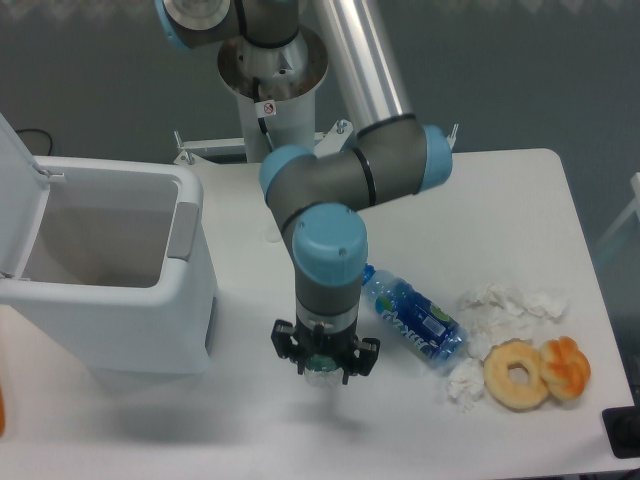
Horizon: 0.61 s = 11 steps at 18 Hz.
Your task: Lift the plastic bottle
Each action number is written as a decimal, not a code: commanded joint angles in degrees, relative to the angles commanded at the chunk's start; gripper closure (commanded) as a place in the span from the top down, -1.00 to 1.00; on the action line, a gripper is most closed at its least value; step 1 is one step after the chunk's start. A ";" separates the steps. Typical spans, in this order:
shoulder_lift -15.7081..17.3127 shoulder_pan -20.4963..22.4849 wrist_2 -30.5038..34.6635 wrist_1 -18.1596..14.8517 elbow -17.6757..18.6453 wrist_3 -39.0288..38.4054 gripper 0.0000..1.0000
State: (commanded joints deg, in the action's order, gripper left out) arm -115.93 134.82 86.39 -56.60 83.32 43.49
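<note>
The gripper (324, 362) hangs straight down over the white table (500, 200), just to the right of the white bin (110, 270), and its black fingers (287, 345) are clamped around something small and pale. That looks like the plastic bottle (322, 374), seen end-on from above as a clear rounded shape poking out between the pads; a patch of its green label can be made out from this angle. The wrist housing with its blue cap (327, 245) sits directly above the hand and hides most of what is pinched. A soft shadow lies on the table below and a little to the right of the gripper, apart from it. Right of the bin, past the gripper, the larger bottle with the blue label (412, 318) lies on its side, cap end pointing toward the arm. Farther from the bin, crumpled white tissues (510, 305) are scattered beside that bottle, with 1 smaller wad (465, 383) nearer the front edge. A ring doughnut (517, 374) lies flat next to the wad, touching a small orange pastry (566, 366) on its far side. The bin's lid stands open, its inside in plain view.
</note>
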 joint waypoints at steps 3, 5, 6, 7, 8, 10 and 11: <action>1.67 -1.05 4.22 -0.35 0.09 3.79 0.34; 2.46 -1.23 4.31 -0.44 0.09 5.02 0.32; 3.16 -1.23 4.05 -0.44 0.00 5.46 0.29; 3.87 -1.32 3.79 -0.44 -0.09 5.64 0.26; 4.57 -1.41 3.78 -0.44 -0.17 5.73 0.26; 5.71 -2.11 4.05 -0.53 0.09 5.91 0.28; 6.33 -2.11 4.05 -0.61 0.26 6.08 0.28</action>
State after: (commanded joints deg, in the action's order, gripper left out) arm -109.61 132.71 90.44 -57.22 83.58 49.57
